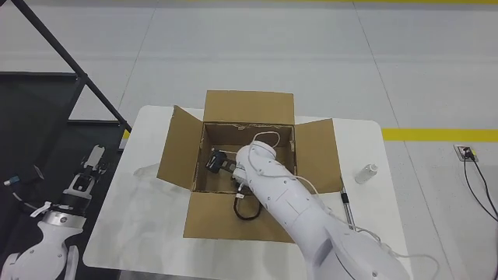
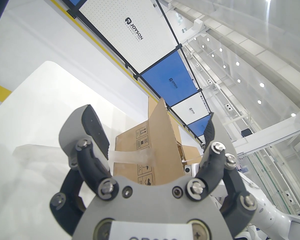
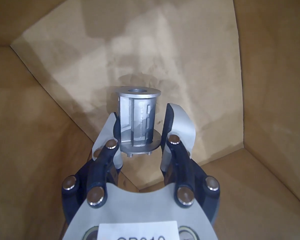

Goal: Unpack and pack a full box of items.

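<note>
My right claw (image 3: 142,112) is down inside the box (image 3: 277,76), clamped on the metal part (image 3: 137,118). It's a grey spool-ish thing: ribbed barrel, flange at each end, bore thru the top. It looks clear of the cardboard floor, tho I can't be sure.

Handling, my guess: cast metal, so stiff, not fragile, and heavy for its size. The surface looks matte, prob not too slick, but the flange rims are thin and hard, so pads could skid on them.

Grip looks uneven. One pad sits against the barrel, while the other seems to bear on the lower flange's edge w/ a gap to the barrel. It may pivot if I swing fast. Best hold is across the barrel between the flanges, so they act as stops. Go slow and keep it upright.

My left claw (image 2: 150,117) is spread apart w/ nothing in it, out to the side of the box (image 2: 135,141), off the table (image 1: 148,225) edge.
</note>
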`<state>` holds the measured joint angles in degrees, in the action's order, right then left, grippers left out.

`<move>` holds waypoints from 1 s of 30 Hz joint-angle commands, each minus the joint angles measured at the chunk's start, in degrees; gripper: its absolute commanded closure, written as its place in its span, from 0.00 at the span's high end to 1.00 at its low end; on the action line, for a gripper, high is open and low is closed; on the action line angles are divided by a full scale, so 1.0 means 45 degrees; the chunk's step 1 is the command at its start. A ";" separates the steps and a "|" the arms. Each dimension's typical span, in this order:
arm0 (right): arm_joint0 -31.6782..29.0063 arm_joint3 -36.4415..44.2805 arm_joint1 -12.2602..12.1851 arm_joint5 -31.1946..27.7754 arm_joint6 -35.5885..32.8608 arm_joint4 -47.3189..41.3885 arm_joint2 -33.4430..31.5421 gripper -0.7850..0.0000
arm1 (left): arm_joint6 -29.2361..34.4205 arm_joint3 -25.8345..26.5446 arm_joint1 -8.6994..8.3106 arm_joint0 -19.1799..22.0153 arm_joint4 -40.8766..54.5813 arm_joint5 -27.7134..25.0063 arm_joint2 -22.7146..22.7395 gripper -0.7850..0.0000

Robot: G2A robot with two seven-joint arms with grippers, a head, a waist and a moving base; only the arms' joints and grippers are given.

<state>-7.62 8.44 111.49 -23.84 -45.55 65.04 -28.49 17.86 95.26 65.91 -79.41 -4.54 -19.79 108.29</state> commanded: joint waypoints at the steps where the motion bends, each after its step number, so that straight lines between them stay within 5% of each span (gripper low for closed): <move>1: 0.0138 -0.0145 -0.0050 -0.0210 -0.0296 -0.0093 -0.0071 0.30 | -0.0017 0.0006 -0.0004 -0.0003 -0.0020 -0.0006 -0.0040 1.00; 10: 0.0464 -0.0515 -0.0306 -0.0280 -0.1450 -0.0369 -0.0309 0.44 | -0.0065 0.0065 -0.0030 -0.0015 -0.0041 0.0023 -0.0110 1.00; 12: 0.0502 -0.0452 -0.0353 -0.0250 -0.1601 -0.0410 -0.0348 0.68 | -0.0075 0.0071 -0.0037 -0.0020 -0.0055 0.0028 -0.0109 1.00; 16: 0.0440 -0.0151 -0.0397 -0.0150 -0.1694 -0.0339 -0.0348 0.74 | -0.0079 0.0109 -0.0049 -0.0039 -0.0071 0.0041 -0.0132 1.00; 30: -0.0120 0.0004 -0.0476 0.0276 -0.0851 -0.0061 -0.0336 0.62 | -0.0245 0.0091 -0.0091 -0.0159 -0.0040 0.0103 -0.0009 1.00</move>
<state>-7.91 8.46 109.39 -22.95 -50.04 64.71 -29.98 16.82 95.65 65.51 -80.10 -4.78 -19.37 108.23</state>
